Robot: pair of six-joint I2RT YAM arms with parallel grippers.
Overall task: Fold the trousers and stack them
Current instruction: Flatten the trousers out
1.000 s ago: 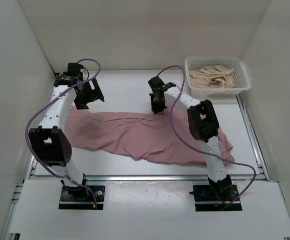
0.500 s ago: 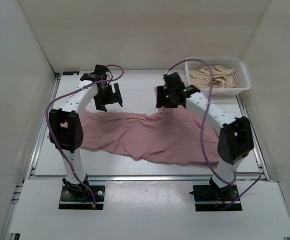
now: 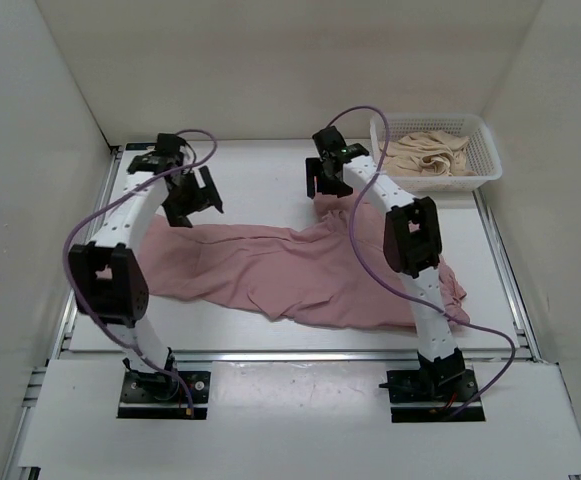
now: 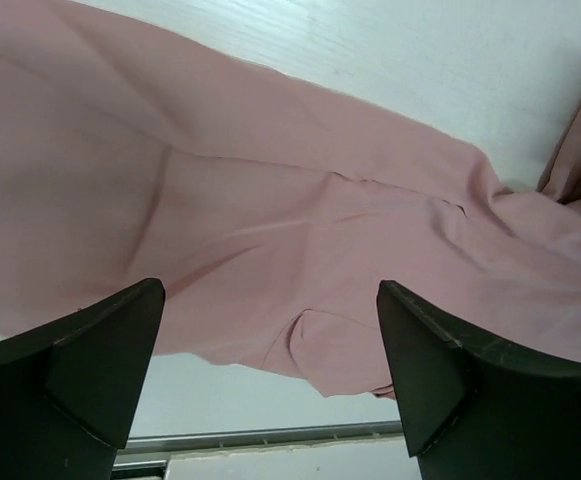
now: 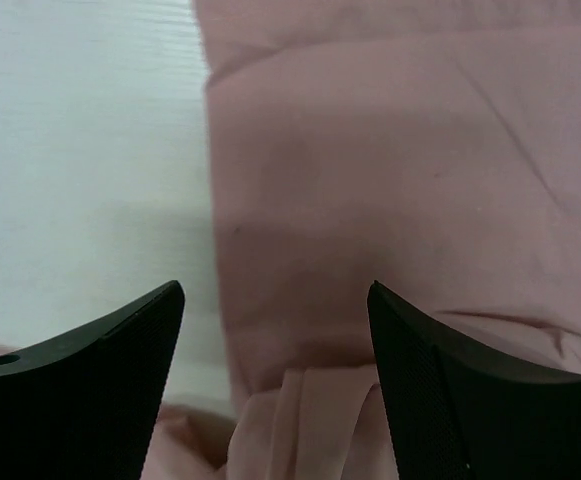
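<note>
The trousers (image 3: 290,275) lie spread across the middle of the white table (image 3: 260,165), from centre left to lower right. Half a second ago their upper edge rose in a peak to the right gripper (image 3: 327,180). Now that claw is released, jaws apart, over a dropped fold at upper centre. The left gripper (image 3: 192,200), also released, has shifted left. White walls (image 3: 270,60) surround the table. A white basket (image 3: 440,184) holding beige cloth (image 3: 430,152) sits upper right.

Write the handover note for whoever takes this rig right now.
Left gripper: jaws open, empty, above the left end of the dusty-pink soft-fabric trousers.
Right gripper: jaws open, empty, above their far edge, mid-table.
Trousers: spread lengthwise across the white table, rumpled, unfolded.
Done: no fold yet.
To do: fold, then stack.
</note>
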